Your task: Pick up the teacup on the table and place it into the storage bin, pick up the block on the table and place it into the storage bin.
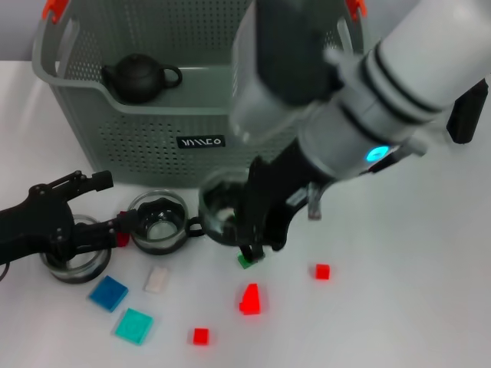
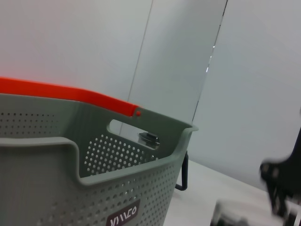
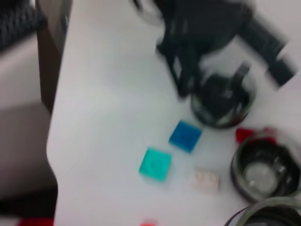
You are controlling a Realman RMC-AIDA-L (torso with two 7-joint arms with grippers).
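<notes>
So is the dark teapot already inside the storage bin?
Yes, in: the teapot sits upright inside the storage bin, behind its front wall.

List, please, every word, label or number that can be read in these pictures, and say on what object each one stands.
Small black label with white lettering, on the front wall of the storage bin: the letters are too blurred to read with certainty.
No other text, number or sign is visible.

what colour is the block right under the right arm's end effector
Green: the small block peeks out just below the right end effector, best seen in the head view.
</notes>
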